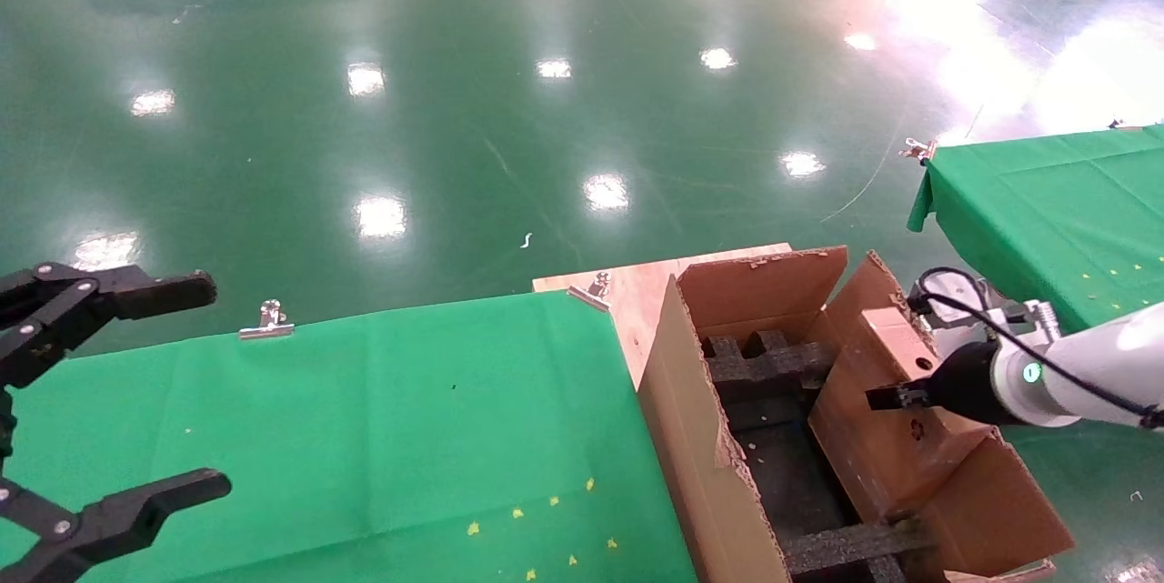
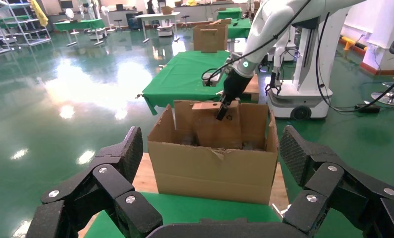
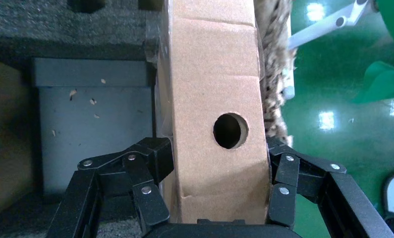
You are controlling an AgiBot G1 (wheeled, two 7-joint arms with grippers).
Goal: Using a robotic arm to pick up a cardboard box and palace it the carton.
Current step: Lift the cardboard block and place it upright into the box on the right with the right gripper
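The small brown cardboard box with a round hole is being lowered on edge into the large carton, against its right wall. My right gripper, on the white arm with the green ring, is shut on the box's upper end. In the right wrist view the fingers clamp both sides of the cardboard box just below its hole, with black foam beside it. My left gripper is open and empty, parked over the green table at the far left. The left wrist view shows the carton and the box.
The carton stands on a wooden board at the right end of the green-clothed table. Black foam bars cross the carton's inside. Metal clips hold the cloth. A second green table stands to the right.
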